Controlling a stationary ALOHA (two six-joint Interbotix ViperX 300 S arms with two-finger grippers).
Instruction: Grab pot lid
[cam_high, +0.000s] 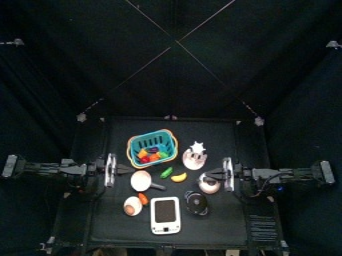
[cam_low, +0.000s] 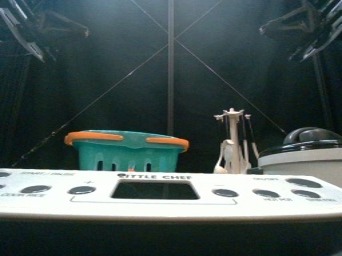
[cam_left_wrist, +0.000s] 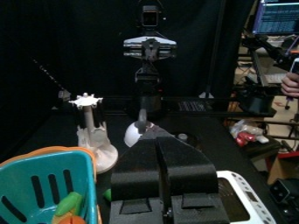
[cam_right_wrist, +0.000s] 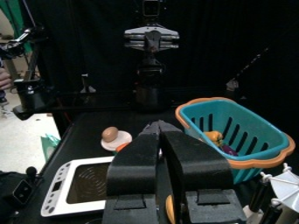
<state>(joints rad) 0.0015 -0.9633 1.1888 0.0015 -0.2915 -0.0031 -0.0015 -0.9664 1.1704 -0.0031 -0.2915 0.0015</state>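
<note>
Both grippers are pressed together and empty; the right gripper (cam_right_wrist: 162, 129) and left gripper (cam_left_wrist: 163, 144) each hang at their own side of the table (cam_high: 100, 225), facing one another, which I read as a rest pose with nothing begun; the basket (cam_high: 152, 148) stands toward the back, so I judge it won't block a reach. Nearer the front, the lid (cam_high: 210, 183) lies flat, just beside the right gripper and well apart from the left; I'd take it with the right, spreading the jaws first to straddle the knob.

Black table (cam_high: 100, 232): teal basket (cam_high: 152, 147), pot lid (cam_high: 210, 183), white toy panel (cam_high: 166, 215), star-like object (cam_high: 197, 152).
</note>
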